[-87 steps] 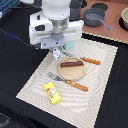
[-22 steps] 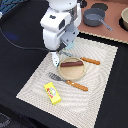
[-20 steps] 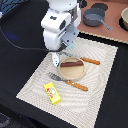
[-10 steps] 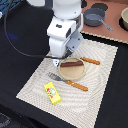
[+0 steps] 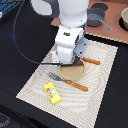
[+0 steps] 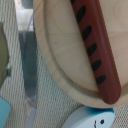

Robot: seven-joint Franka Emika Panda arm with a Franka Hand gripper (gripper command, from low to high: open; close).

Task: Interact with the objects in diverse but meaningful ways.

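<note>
Currently, you hover over the sausage (image 6: 95, 47) on the plate (image 5: 73, 73); next, grasp it. Gripper (image 5: 69, 61) state: cannot tell.

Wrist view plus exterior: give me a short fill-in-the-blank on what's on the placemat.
1. The sausage lies on a round ____ plate.
2. The sausage is marked with a row of ____ stripes.
3. On the placemat, the packet is coloured ____.
4. The fork has an ____ handle.

Missing words: wooden; black; yellow; orange
</note>
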